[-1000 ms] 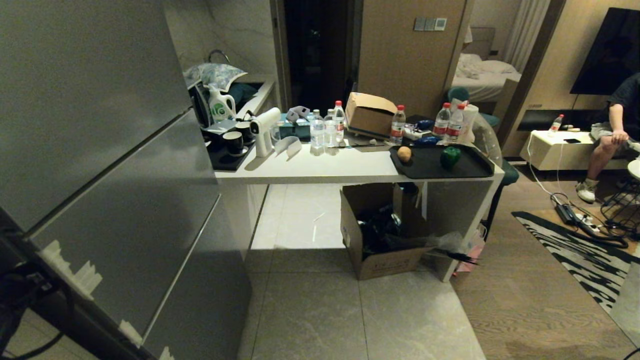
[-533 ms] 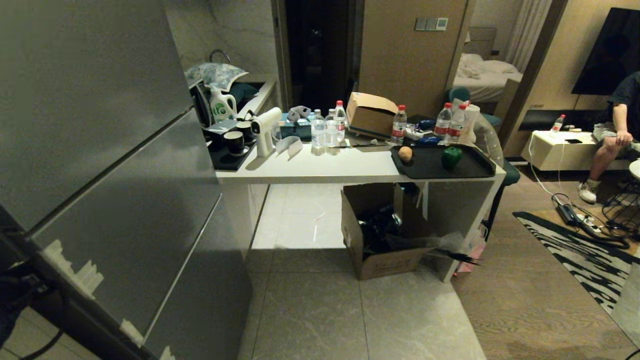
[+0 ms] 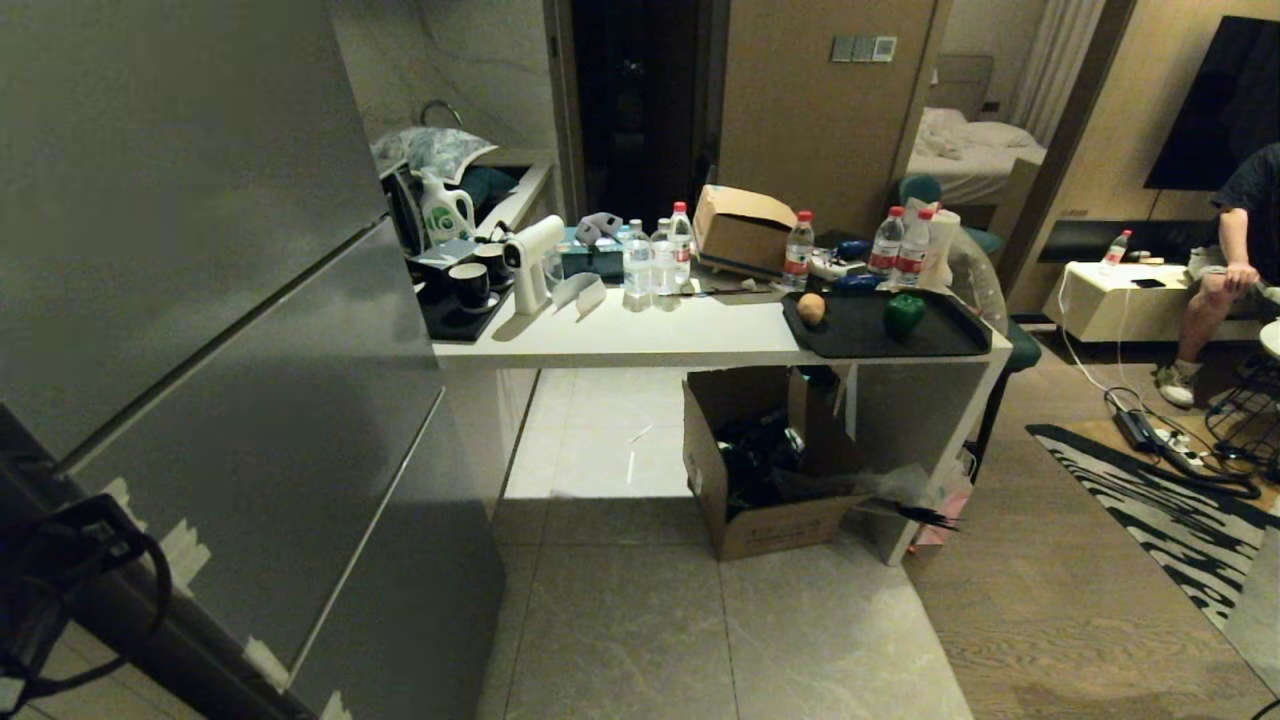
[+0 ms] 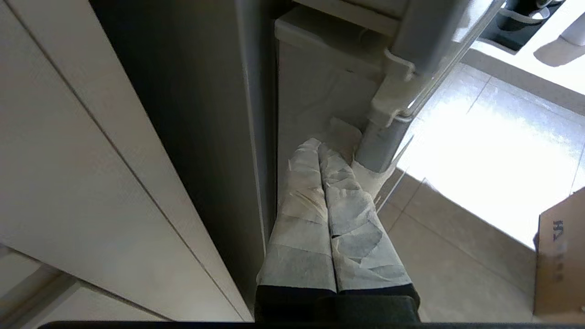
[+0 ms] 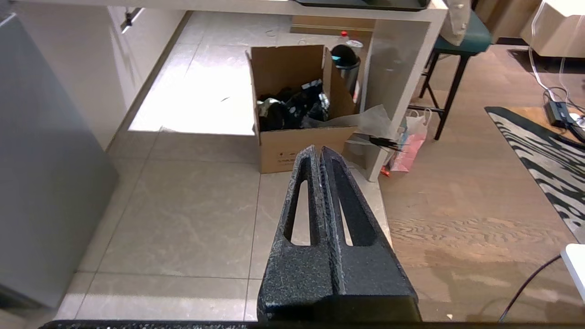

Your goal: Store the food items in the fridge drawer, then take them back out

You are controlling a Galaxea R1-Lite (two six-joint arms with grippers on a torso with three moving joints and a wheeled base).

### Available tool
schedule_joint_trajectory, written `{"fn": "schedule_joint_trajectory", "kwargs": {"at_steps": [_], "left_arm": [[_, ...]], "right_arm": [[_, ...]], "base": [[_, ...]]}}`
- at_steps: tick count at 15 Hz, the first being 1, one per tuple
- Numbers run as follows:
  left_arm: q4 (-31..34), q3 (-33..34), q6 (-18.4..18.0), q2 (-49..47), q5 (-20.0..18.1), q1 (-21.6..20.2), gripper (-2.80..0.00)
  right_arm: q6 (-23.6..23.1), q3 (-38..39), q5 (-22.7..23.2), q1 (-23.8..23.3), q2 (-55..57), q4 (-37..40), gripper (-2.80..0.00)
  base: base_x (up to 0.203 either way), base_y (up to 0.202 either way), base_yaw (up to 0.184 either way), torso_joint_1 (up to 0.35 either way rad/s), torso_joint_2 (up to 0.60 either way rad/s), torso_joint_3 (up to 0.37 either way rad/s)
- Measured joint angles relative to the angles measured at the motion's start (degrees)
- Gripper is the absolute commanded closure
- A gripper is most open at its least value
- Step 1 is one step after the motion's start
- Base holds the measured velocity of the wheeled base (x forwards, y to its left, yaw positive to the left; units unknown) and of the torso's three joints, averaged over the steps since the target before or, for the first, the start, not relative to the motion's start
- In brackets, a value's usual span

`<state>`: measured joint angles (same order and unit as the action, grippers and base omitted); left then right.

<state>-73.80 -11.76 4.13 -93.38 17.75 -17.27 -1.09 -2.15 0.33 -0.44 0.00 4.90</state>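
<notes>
The food items lie on a black tray point(image 3: 940, 335) on the white counter: a tan potato point(image 3: 811, 308) and a dark green bell pepper point(image 3: 902, 314). The fridge drawer is hidden behind the grey fridge doors point(image 3: 250, 400). My left gripper point(image 4: 318, 147) is shut with nothing in it. Its taped fingertips reach into the narrow gap beside a grey door edge point(image 4: 256, 137), close to a taped grey corner piece point(image 4: 379, 144). Only the left arm's dark cabling point(image 3: 70, 580) shows in the head view. My right gripper point(image 5: 318, 151) is shut and hangs over the floor.
An open cardboard box point(image 3: 760, 470) stands on the floor under the counter point(image 3: 620, 340), which carries water bottles point(image 3: 660, 255), mugs and another box. A person point(image 3: 1225, 270) sits at the far right, with cables and a patterned rug point(image 3: 1170, 510) nearby.
The left arm's dark cabling has risen further into the bottom-left corner, beside the fridge door. The food items and the right arm have not moved.
</notes>
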Motion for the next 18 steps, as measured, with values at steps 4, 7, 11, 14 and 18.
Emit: {"fn": "schedule_joint_trajectory", "kwargs": {"at_steps": [4, 7, 11, 14, 18], "left_arm": [[-0.2, 0.8, 0.2, -2.2, -1.0, 1.9, 0.0], [-0.4, 0.9, 0.2, -2.6, -1.5, 3.8, 0.0], [-0.5, 2.0, 0.1, -2.5, -1.6, 7.9, 0.0], [-0.7, 3.2, 0.2, -2.2, -1.7, 10.9, 0.0], [-0.7, 4.1, 0.3, -1.3, -0.7, 15.2, 0.0]], "right_arm": [[0.0, 0.0, 0.0, 0.0, 0.0, 0.0, 0.0], [0.0, 0.0, 0.0, 0.0, 0.0, 0.0, 0.0], [0.0, 0.0, 0.0, 0.0, 0.0, 0.0, 0.0], [0.0, 0.0, 0.0, 0.0, 0.0, 0.0, 0.0], [0.0, 0.0, 0.0, 0.0, 0.0, 0.0, 0.0]], "base": [[0.0, 0.0, 0.0, 0.0, 0.0, 0.0], [0.0, 0.0, 0.0, 0.0, 0.0, 0.0], [0.0, 0.0, 0.0, 0.0, 0.0, 0.0], [0.0, 0.0, 0.0, 0.0, 0.0, 0.0], [0.0, 0.0, 0.0, 0.0, 0.0, 0.0]]}}
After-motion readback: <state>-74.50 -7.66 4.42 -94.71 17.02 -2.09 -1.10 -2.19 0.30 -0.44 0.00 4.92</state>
